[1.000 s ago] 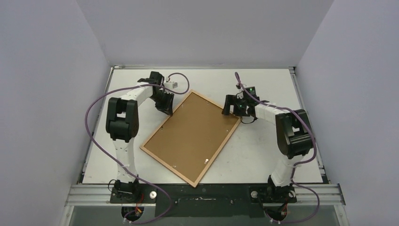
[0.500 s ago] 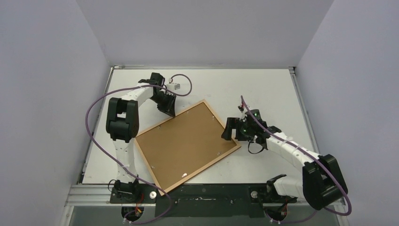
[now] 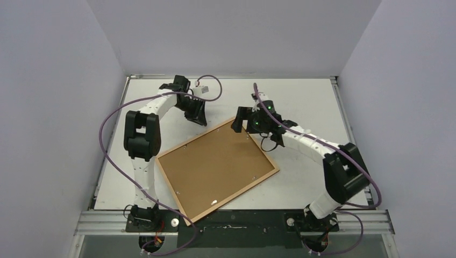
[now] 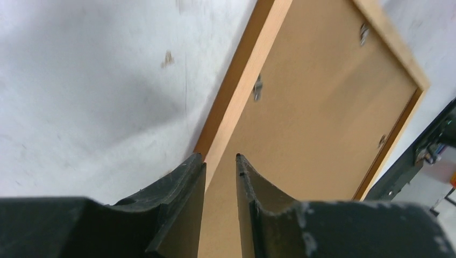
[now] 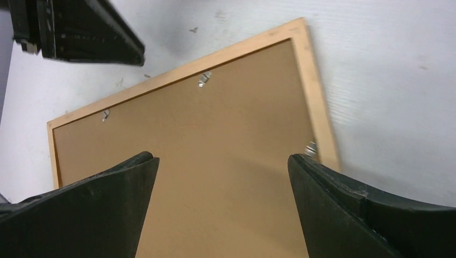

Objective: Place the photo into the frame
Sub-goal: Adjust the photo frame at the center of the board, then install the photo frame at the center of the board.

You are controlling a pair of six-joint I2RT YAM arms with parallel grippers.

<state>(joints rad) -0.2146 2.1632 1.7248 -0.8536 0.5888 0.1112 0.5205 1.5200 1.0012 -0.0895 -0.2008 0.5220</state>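
Seen from above, a white table [image 3: 317,99]. At left, the left claw [image 3: 196,112] hangs over bare table, just beyond the far long side of the frame [image 3: 196,137]. Its fingers are a narrow slit apart with nothing between them.

In the middle, the frame lies flat, back up and askew. A brown backing board [image 3: 215,164] fills it, with small metal clips [image 5: 203,79] along the rim.

At right, the right claw [image 3: 240,121] hovers over the frame's far corner, fingers spread wide, holding nothing.

Working the clips would likely go best with one claw pinning the rim while the other narrows onto a single clip.

The photo is nowhere visible, and whether it lies under the board cannot be told. The clips are too small to show whether they are turned shut.
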